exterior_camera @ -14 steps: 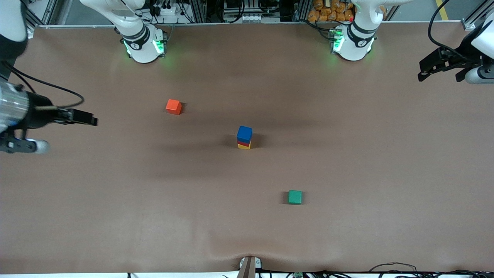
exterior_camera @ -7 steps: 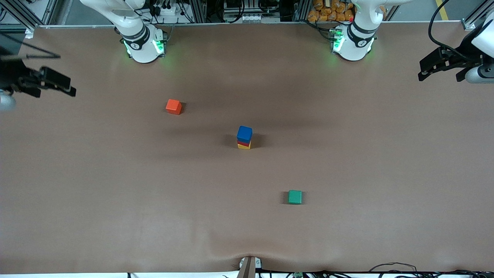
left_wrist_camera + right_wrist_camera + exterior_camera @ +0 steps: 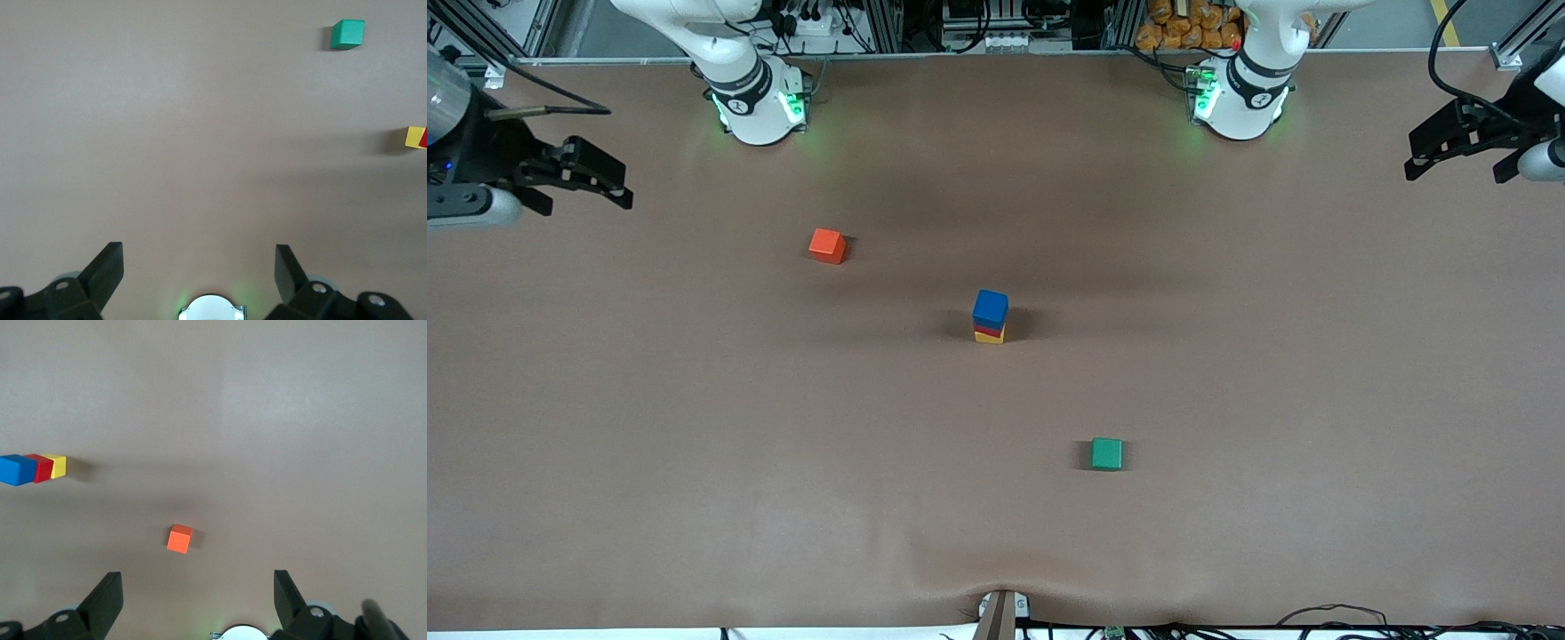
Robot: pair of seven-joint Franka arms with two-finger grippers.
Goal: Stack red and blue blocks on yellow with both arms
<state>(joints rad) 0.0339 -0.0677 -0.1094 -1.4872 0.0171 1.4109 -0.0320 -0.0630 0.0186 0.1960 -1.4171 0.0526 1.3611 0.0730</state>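
**Stack stands complete; both claws empty at the ends of the surface**

Progress. Mid-surface (image 3: pixel 1227 373): three-cube tower. Blue block (image 3: pixel 990 308) on top, red block (image 3: pixel 986 329) under it, yellow cube (image 3: pixel 989 337) at the bottom, resting on the surface. Edges look roughly aligned; nothing touches the tower. By my reading the stacking itself is finished, and nothing is left beyond parking the arms.

Claws. Left claw (image 3: pixel 1463 153) hangs over the left arm's end of the surface, fingers spread wide, holding nothing. Right claw (image 3: pixel 587 173) hangs over the right arm's end, likewise spread wide and empty. Both are well apart from the tower.

Distractors. Orange-red cube (image 3: pixel 827 245) lies farther from the front camera than the tower, toward the right arm's end. Green cube (image 3: pixel 1106 453) lies nearer the camera, toward the left arm's end. Both sit alone.

View differences.
- Front view: whole layout, but red shows only as a thin band under the blue.
- Right wrist view: all three tiers seen side-on, with the orange-red cube closer in; no green cube.
- Left wrist view: green cube plus only the cut-off yellow and a sliver of red at the frame edge; blue is out of frame.
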